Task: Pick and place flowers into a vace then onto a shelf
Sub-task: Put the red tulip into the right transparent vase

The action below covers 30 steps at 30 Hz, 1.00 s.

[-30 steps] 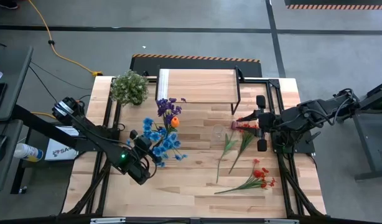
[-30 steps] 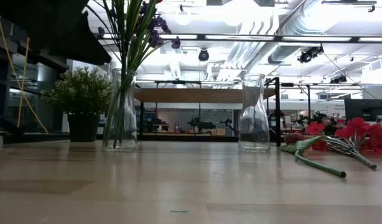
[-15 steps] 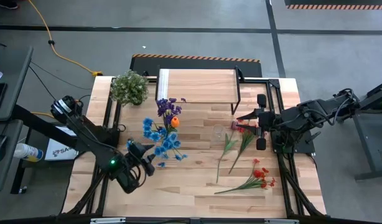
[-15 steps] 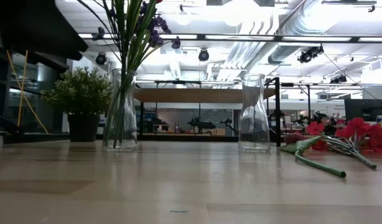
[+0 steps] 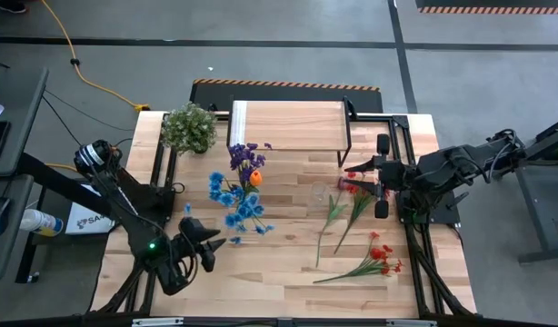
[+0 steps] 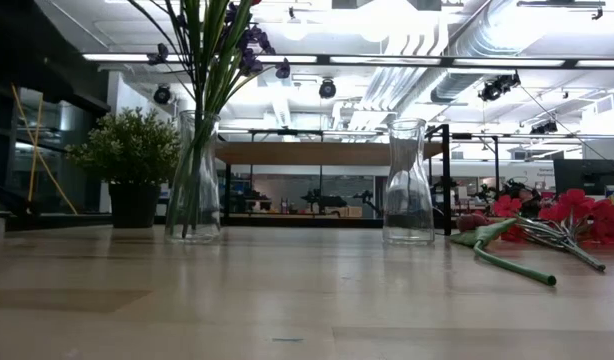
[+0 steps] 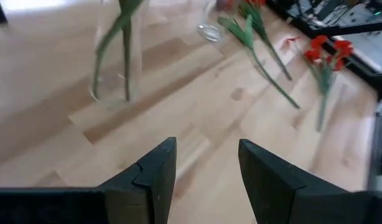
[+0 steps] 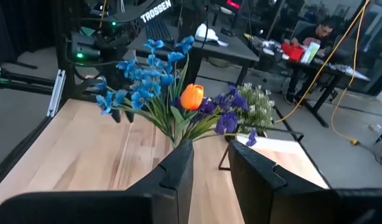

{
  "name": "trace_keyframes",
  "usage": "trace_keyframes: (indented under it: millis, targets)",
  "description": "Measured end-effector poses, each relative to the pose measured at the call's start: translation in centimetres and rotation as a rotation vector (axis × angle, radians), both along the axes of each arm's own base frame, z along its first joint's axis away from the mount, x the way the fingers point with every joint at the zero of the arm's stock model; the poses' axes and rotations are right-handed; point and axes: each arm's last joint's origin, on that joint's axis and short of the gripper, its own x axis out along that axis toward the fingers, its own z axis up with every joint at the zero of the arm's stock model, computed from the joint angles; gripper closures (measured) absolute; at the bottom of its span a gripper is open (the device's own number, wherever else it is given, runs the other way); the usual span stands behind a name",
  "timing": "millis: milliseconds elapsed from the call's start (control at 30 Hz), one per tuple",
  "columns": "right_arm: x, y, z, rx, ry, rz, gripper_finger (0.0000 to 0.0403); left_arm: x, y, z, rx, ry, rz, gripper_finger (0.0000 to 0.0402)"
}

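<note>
A clear vase (image 6: pixel 194 190) stands on the table holding blue, purple and orange flowers (image 5: pixel 240 191). An empty clear vase (image 6: pixel 408 185) stands to its right (image 5: pixel 320 193). Dark maroon flowers (image 5: pixel 347 207) and red flowers (image 5: pixel 374 259) lie flat on the table at the right. The shelf (image 5: pixel 288 125) stands at the far edge. My left gripper (image 5: pixel 211 247) is open near the table's near left, nothing between its fingers (image 7: pixel 206 168). My right gripper (image 5: pixel 356 173) hangs open high over the maroon blooms, empty (image 8: pixel 209 165).
A bushy potted plant (image 5: pixel 189 128) stands at the far left, beside the shelf. Black frame rails run along both table sides (image 5: pixel 415 245). Bare wood lies along the near edge (image 5: pixel 279 286).
My left gripper has drawn back from the vase of flowers toward the table's near left corner, rolling as it went; its fingers stay apart. In the low view its dark arm has moved further into the upper left. The flowers and vases have kept still.
</note>
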Motion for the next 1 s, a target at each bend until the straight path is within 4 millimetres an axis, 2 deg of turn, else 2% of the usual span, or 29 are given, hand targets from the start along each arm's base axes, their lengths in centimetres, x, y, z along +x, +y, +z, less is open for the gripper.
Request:
trace_keyframes:
  millis: [367, 700, 867, 1000]
  targets:
    - [-0.7, -0.3, -0.2, 0.004, 0.031, -0.004, 0.0308, -0.8, -2.6, 0.6, -0.267, -0.136, -0.026, 0.0195]
    - [-2.9, -0.9, -1.3, 0.36, 0.158, -0.012, 0.0308, -0.5, -3.7, 1.4, -0.416, -0.218, -0.03, 0.0195]
    - [-3.5, -0.7, -2.1, 0.567, 0.287, 0.021, 0.0308, -0.3, -4.0, 1.7, -0.46, -0.248, -0.028, 0.0195]
    - [-3.7, -0.5, -2.9, 0.668, 0.394, 0.003, 0.0308, -0.2, -4.2, 1.8, -0.484, -0.261, -0.03, 0.0195]
